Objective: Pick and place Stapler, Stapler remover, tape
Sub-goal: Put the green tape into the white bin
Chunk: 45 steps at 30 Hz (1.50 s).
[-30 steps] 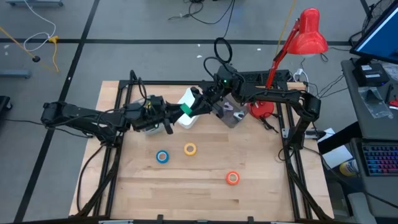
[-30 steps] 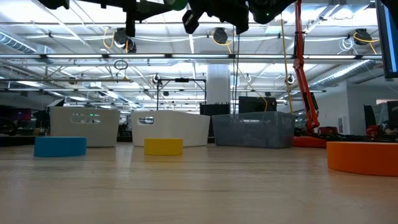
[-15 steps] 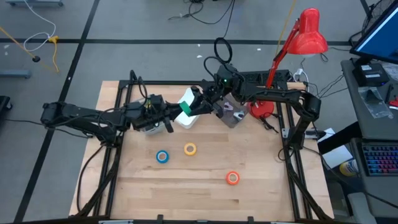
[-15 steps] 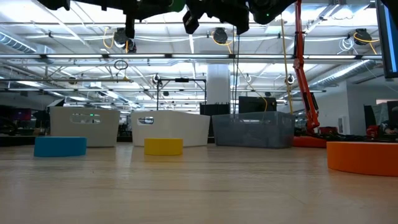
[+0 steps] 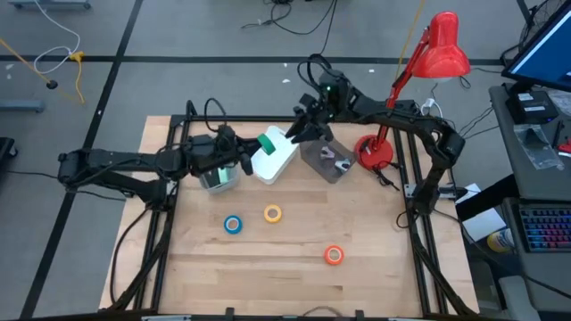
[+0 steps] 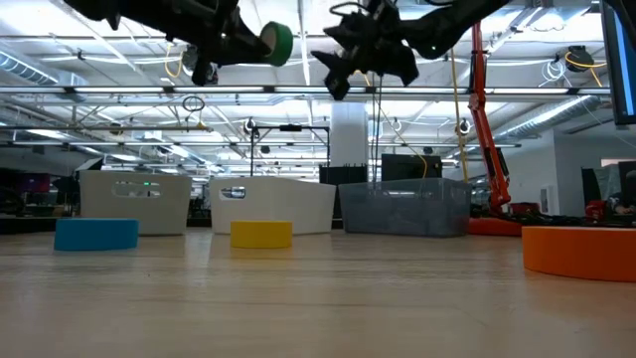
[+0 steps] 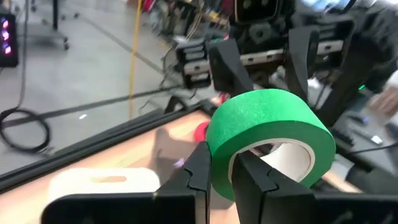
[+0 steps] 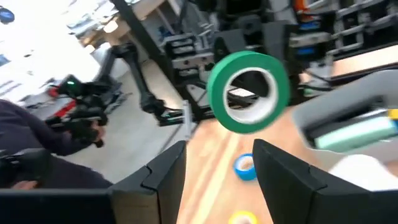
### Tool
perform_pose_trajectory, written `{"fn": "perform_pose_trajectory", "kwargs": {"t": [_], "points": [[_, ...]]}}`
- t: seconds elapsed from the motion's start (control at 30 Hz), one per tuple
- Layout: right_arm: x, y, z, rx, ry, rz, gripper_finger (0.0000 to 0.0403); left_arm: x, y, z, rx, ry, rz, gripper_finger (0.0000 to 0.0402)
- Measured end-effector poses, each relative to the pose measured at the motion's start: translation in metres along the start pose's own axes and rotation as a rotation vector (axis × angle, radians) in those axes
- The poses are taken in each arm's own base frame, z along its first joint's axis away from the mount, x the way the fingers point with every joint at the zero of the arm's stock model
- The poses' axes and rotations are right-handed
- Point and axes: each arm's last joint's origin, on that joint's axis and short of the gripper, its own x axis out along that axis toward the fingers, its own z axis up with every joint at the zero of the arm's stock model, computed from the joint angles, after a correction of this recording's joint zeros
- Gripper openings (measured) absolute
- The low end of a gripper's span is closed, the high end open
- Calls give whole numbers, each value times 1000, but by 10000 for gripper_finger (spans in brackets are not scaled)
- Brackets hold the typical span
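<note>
Holding green tape (image 7: 267,140), left gripper (image 7: 219,171) has withdrawn; right gripper (image 8: 214,165) released it.

A robotics lab or workshop in an open industrial hall. Shown by grey floor (image 5: 223,36) marked with dark lines and strewn with loose cables (image 5: 53,62); exposed ceiling beams (image 6: 318,91) with ducts and strip lights; wooden table (image 5: 294,267) inside a black metal frame (image 5: 419,187); red lamp (image 5: 443,46); monitor (image 5: 546,45) and keyboard (image 5: 542,229) alongside; racks of equipment (image 7: 261,18) behind.
</note>
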Motion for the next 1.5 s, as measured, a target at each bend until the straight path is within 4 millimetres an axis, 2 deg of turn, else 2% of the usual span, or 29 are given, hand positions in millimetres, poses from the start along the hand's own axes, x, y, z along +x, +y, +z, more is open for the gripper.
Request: {"fn": "perform_pose_trajectory", "kwargs": {"t": [0.17,0.33,0.43,0.6,0.83,1.03,1.23,1.5], "points": [[-29,-11,1,-17,-31,-71,168,4,10,22,42,121,88,35],[-44,-13,3,-42,-51,-111,164,9,23,42,66,219,167,35],[-45,-3,4,-88,-58,-147,164,16,34,45,57,259,169,35],[-38,32,-5,-184,-69,-312,164,27,50,41,30,323,157,35],[-37,84,-38,-282,-93,-668,164,44,68,31,-9,411,131,35],[-50,118,-79,-292,-129,-927,164,62,77,22,-31,489,108,35],[-68,140,-113,-293,-183,-1083,164,90,81,27,11,622,126,35],[-81,156,-141,-307,-234,-1191,164,125,97,27,24,895,211,35]]}}
